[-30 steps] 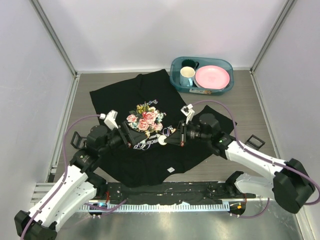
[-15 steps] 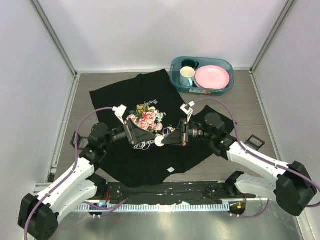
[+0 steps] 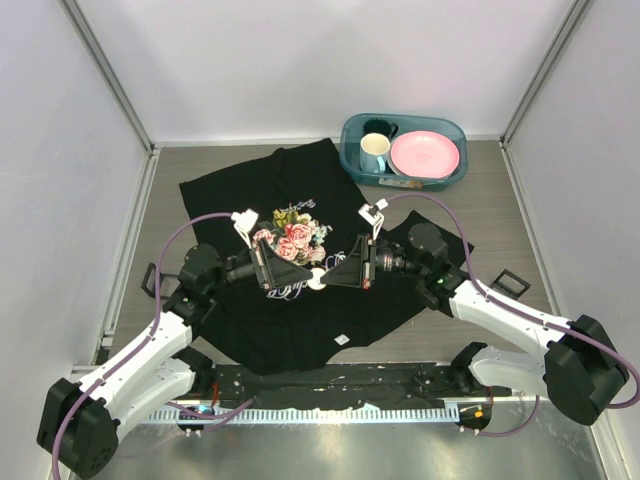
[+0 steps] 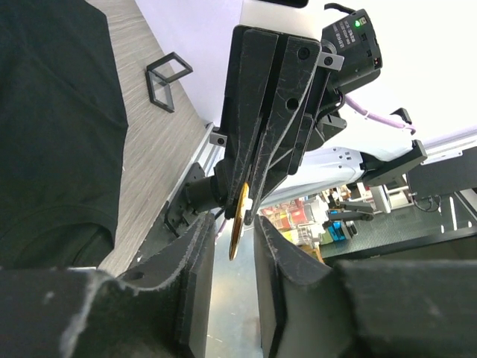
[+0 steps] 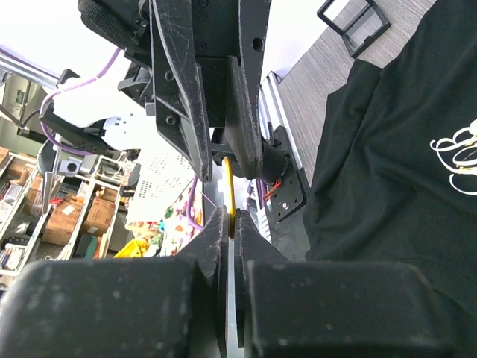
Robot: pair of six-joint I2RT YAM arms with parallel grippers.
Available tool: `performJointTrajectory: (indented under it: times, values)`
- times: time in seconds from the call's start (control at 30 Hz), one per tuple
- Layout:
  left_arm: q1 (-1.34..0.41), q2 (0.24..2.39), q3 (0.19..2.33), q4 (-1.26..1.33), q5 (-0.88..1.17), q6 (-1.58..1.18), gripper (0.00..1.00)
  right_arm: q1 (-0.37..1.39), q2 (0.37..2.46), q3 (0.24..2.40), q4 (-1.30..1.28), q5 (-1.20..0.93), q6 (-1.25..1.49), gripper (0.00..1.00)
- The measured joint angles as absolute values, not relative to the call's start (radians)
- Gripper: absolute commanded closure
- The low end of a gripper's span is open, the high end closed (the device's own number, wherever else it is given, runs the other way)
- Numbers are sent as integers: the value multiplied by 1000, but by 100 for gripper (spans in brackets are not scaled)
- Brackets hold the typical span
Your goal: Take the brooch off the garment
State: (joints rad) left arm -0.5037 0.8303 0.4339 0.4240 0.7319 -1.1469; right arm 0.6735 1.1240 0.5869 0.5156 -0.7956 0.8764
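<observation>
Yellow brooch [image 5: 229, 195] held above garment [image 3: 270, 320], mid-desk, pinched edge-on by right gripper [image 5: 229, 224]. Left gripper [image 4: 235, 233] closer than half-second ago, jaws narrowly apart, straddling brooch. Brooch face hidden; left-finger contact unclear.

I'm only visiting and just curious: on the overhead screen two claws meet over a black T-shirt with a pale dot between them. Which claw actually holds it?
Observer: The right gripper does. Its wrist camera shows its jaws shut on the rim of the brooch, a yellow sliver seen edge-on.
Visitor: And the other claw?
Observer: The left gripper is open. Its wrist camera shows the brooch in the gap between its jaws, seemingly touching neither.
Visitor: Is any cloth attached to it?
Observer: None shows. In both wrist cameras the brooch is bare, with the garment lying apart from it.
</observation>
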Motion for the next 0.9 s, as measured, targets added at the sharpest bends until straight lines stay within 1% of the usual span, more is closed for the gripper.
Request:
performJointTrajectory:
  times: [0.13,0.23,0.3,0.37,0.43,0.5,0.53,0.8,0.9]
  values:
    - [-504,831,426,448,744,-1149,75,670,1124,587,528,-796,886,99]
    - [-504,832,418,462,755,-1151,80,667,1124,587,538,-796,895,99]
    - [-504,833,415,469,762,-1154,81,665,1124,587,547,-796,901,99]
    - [-504,834,415,480,765,-1155,88,665,1125,587,554,-796,908,99]
    - [-504,834,415,488,769,-1164,99,665,1128,587,559,-797,916,99]
    - [-504,833,415,491,771,-1165,100,665,1133,587,566,-801,925,93]
    - [-504,833,415,490,770,-1165,100,665,1135,587,569,-801,928,87]
    - [-505,797,430,379,693,-1160,100,665,1137,587,564,-787,918,76]
    - [-505,780,440,336,646,-1163,100,667,1137,587,548,-783,904,70]
